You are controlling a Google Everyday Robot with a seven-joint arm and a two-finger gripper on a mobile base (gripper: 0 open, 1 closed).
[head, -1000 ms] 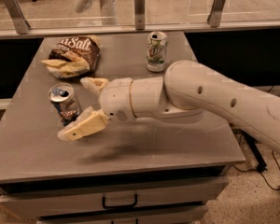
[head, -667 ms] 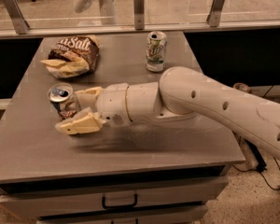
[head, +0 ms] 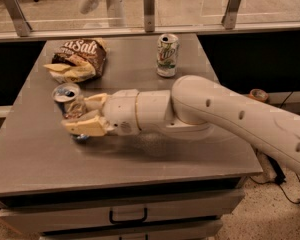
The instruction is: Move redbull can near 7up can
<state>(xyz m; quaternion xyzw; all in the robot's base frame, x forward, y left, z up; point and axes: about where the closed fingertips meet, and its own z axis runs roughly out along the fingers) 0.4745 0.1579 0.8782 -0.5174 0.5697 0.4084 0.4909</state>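
The tool (head: 78, 115) has its two fingers shut on the redbull can (head: 70, 101), so the grab looks done. Can't tell if the can is off the bench (head: 50, 159) yet. The 7up can (head: 167, 55) stands well apart from the tool, near the bench's far edge, so carry & set-down are left.

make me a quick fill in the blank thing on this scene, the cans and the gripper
1. The gripper is shut on the redbull can, on the ___ side of the picture.
2. The 7up can stands ___ near the far edge of the table.
3. Of the two cans, the one closer to the chip bag is the ___ can.

Missing words: left; upright; redbull
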